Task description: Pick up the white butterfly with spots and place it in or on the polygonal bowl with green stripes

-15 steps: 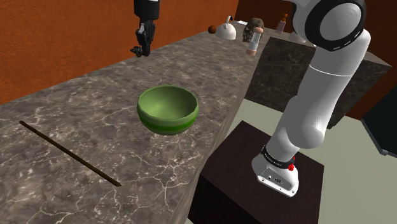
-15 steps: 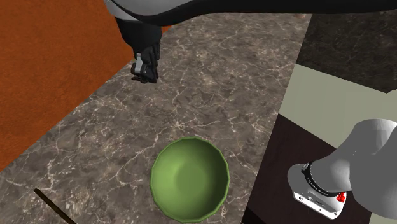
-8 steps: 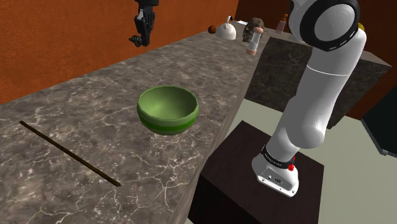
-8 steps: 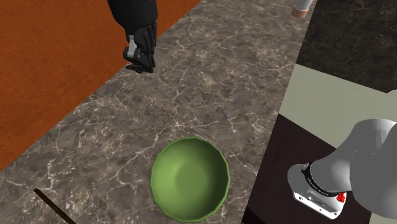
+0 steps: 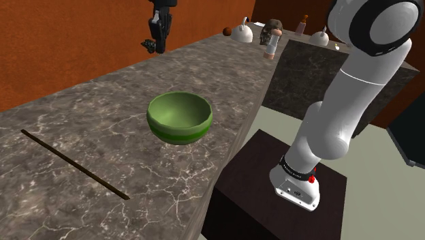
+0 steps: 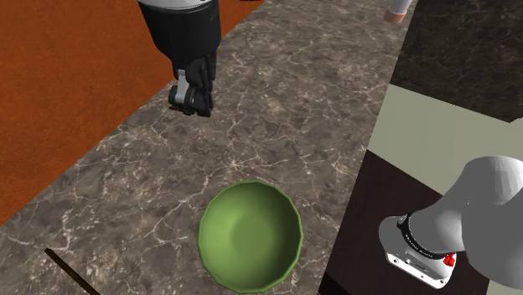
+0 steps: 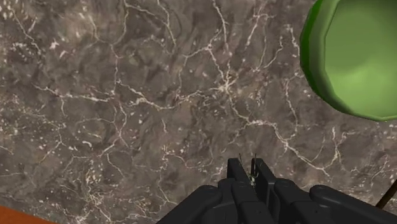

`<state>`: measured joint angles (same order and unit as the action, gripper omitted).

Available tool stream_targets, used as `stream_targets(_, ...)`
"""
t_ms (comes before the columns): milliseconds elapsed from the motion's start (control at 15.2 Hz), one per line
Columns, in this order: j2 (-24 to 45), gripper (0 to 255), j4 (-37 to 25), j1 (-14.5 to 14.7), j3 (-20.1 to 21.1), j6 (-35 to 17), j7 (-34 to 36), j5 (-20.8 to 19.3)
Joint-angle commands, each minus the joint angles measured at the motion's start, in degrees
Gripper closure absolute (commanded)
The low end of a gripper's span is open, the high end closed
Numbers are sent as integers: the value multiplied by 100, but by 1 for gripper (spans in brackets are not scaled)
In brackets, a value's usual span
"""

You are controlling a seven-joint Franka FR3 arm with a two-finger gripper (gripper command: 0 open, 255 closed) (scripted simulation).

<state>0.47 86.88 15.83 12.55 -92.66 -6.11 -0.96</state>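
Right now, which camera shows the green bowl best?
The shoulder view: the whole bowl, with rim, inside and outer wall. The second exterior view looks down into the bowl; the wrist view cuts the bowl off at the edge.

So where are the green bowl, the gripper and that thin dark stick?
green bowl [image 5: 184,131]: shoulder view, outer wall.
gripper [image 7: 250,165]: wrist view, midway between its fingertips.
thin dark stick [image 5: 75,164]: shoulder view, middle of its length.
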Motion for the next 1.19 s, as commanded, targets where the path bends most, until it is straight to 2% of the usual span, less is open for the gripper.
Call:
stream_targets(0, -349, 255, 359, 90, 90, -14, 186, 61)
stream_targets(330, -1043, 255, 1094, 309, 332, -75, 634, 221)
stream_targets(792, -1867, 255, 1821, 672, 783, -25, 1389, 508)
stream_targets(1122, -1970, 255, 2307, 689, 788, -412, 1371, 545)
